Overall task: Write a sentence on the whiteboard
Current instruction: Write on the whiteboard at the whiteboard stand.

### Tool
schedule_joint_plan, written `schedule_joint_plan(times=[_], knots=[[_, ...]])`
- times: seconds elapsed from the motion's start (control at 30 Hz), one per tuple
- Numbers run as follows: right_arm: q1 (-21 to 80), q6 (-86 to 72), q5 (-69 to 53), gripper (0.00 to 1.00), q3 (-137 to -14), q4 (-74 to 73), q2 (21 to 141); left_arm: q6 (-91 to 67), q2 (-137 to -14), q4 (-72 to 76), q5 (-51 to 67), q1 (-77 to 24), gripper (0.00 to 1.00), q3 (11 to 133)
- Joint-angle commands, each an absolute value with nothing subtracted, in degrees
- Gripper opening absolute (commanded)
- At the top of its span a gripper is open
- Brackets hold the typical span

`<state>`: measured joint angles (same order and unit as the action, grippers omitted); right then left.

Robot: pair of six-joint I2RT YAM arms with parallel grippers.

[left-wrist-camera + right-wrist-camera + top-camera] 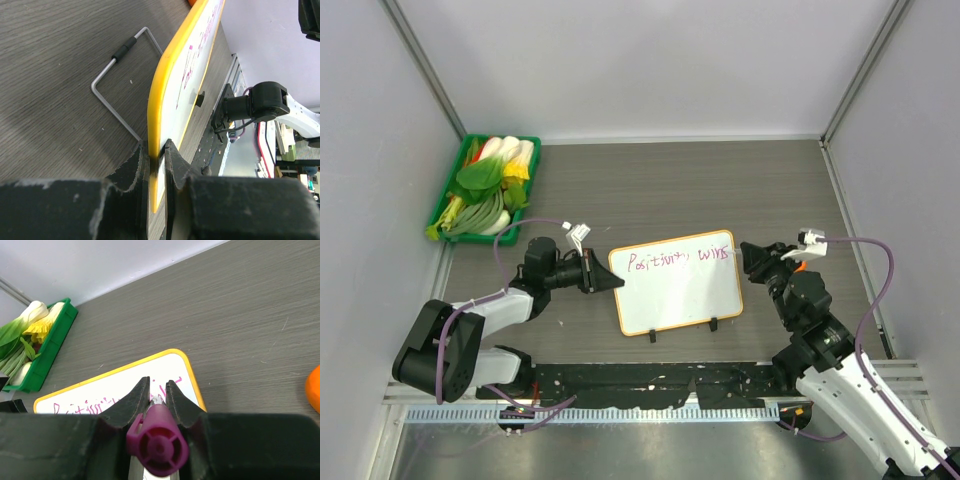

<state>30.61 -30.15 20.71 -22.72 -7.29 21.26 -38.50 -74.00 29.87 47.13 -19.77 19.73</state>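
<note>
The whiteboard [675,295], white with an orange frame and two black clip feet, stands tilted mid-table. Purple-pink writing, the sentence [680,257], runs along its top and reads roughly "Positivity wins". My left gripper [610,280] is shut on the board's left edge; in the left wrist view the jaws [157,155] pinch the yellow-orange frame [165,80]. My right gripper [752,255] is at the board's top right corner, shut on a purple marker [157,442]. In the right wrist view the gripper [158,387] is over the board [115,385]; the marker's tip is hidden between the fingers.
A green tray [485,185] of vegetables sits at the back left and also shows in the right wrist view [45,355]. A bent metal wire stand [115,75] lies on the table behind the board. An orange object [314,390] lies right of the board.
</note>
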Motion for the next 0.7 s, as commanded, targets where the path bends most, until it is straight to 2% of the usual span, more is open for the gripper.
schedule_joint_plan(times=[0.0,0.4,0.67], knots=[[30.5,-30.6,19.6,0.01,-24.2,-3.3,21.5,-34.5,-74.7,26.1,41.7,-19.9,0.0,19.6],[30.5,-29.0,18.3,0.01,-24.5,-2.3,24.0,-34.5,-75.0,26.3,41.6,-19.8,0.0,19.6],[30.6,-28.7,12.1,0.01,-25.7,3.8,29.9,-34.5,-75.2,26.3,41.6,-19.8,0.0,19.7]])
